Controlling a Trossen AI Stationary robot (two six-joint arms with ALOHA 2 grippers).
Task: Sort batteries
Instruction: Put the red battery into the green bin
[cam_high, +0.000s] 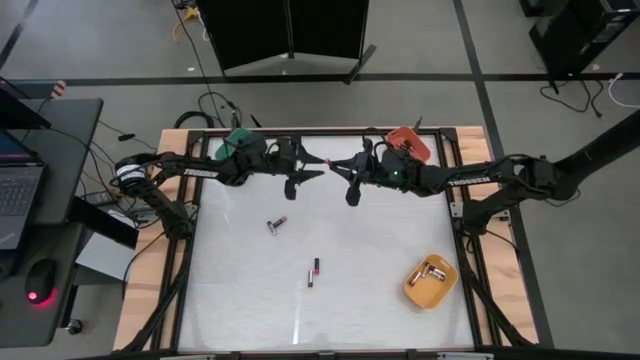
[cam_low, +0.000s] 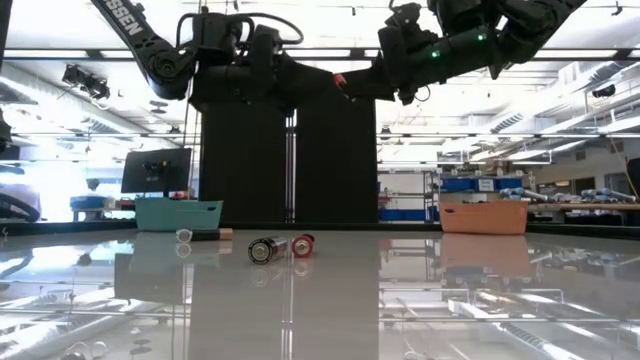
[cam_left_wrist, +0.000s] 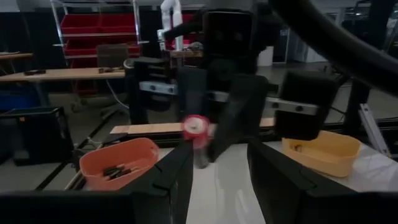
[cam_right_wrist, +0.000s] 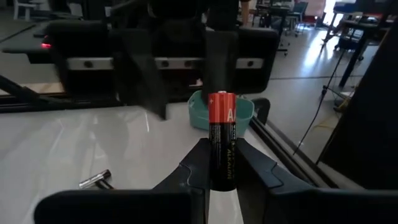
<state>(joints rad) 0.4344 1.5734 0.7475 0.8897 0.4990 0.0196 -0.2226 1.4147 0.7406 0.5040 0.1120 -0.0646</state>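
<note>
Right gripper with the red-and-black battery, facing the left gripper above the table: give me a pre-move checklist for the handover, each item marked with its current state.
1. Right gripper shut on the red-and-black battery: ok.
2. Battery's red end sticks out past the fingertips for the other arm to take: ok.
3. Left gripper open to receive: ok.
4. Battery lined up between the left fingers: cannot tell.
5. Teal bin and orange bin stand free at the table's far edge: ok.
6. Loose batteries lie well below the raised grippers: ok.
</note>
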